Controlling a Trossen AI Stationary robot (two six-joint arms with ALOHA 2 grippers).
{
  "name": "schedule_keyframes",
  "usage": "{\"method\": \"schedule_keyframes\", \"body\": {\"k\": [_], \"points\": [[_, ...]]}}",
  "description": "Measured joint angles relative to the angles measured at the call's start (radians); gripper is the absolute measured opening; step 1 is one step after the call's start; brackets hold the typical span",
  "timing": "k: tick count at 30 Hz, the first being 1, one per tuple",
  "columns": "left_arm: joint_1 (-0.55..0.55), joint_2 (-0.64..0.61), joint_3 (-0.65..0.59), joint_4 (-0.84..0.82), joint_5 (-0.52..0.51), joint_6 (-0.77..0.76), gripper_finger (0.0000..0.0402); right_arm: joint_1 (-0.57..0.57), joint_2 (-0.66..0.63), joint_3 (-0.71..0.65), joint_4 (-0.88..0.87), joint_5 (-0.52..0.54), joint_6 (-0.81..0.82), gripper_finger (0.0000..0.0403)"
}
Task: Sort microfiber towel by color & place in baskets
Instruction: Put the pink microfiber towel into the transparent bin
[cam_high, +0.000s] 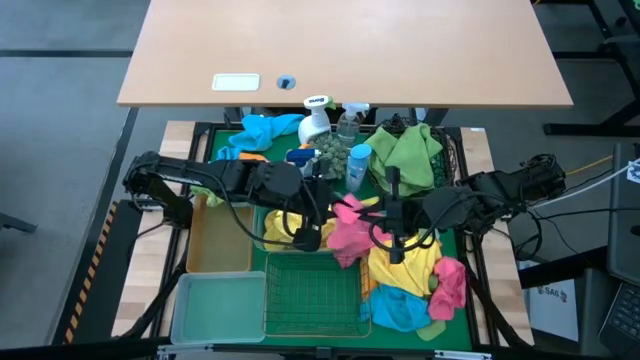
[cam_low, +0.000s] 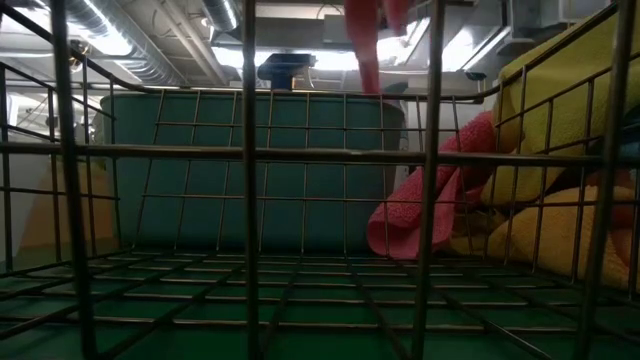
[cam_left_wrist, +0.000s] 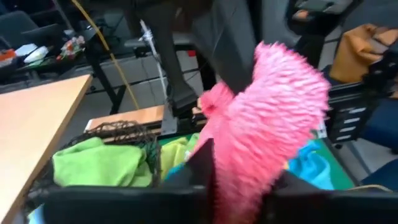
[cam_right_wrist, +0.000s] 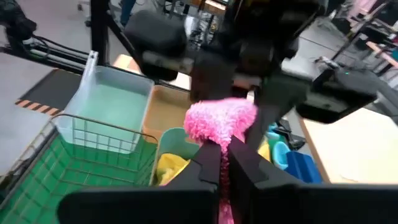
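A pink microfiber towel (cam_high: 350, 225) hangs in the air between my two grippers, over the gap between the teal tub (cam_high: 288, 228) and the towel pile. My left gripper (cam_high: 322, 222) reaches in from the left and is shut on it. My right gripper (cam_high: 378, 215) comes from the right, also shut on it. A yellow towel (cam_right_wrist: 169, 167) lies in the teal tub. Green towels (cam_high: 405, 150) fill the black mesh basket (cam_high: 445, 160). The green wire basket (cam_high: 310, 290), clear bin (cam_high: 215, 305) and tan tray (cam_high: 220, 235) stand near the front left. My left gripper pinches the pink towel between its two fingers, the cloth running down between them (cam_left_wrist: 225, 177) while the bulk (cam_left_wrist: 273, 118) bunches beyond the fingertips. It comes nearly level from the table's left. My right gripper pinches a bunched fold of the pink towel (cam_right_wrist: 222, 144) between its two fingers, coming from the table's right and slanting a little down. The towel is lifted clear, and a loose end (cam_low: 365, 45) hangs below.
A pile of yellow, blue and pink towels (cam_high: 410, 275) lies at the front right. A blue towel (cam_high: 260, 132) and spray bottles (cam_high: 318, 120) stand at the far edge. A wooden desk (cam_high: 340, 50) lies beyond the table.
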Motion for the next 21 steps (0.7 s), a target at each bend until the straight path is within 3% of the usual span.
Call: {"method": "schedule_keyframes", "body": {"k": [2,6,15,21], "points": [[-0.007,-0.014,0.000,-0.005,0.009,-0.019,0.0012,0.000,0.000,0.000,0.000,-0.031,0.000,0.0011],[-0.025,-0.049,0.000,-0.047,0.012,-0.096,0.0010,-0.001,0.000,0.000,0.002,-0.082,0.000,0.0027],[-0.097,-0.200,0.000,-0.300,0.081,-0.403,0.0004,0.000,0.000,0.000,-0.025,-0.071,0.002,0.0155],[-0.191,-0.287,0.000,-0.486,0.100,-0.663,0.0004,0.000,0.000,0.000,-0.101,-0.066,0.002,0.0198]]}}
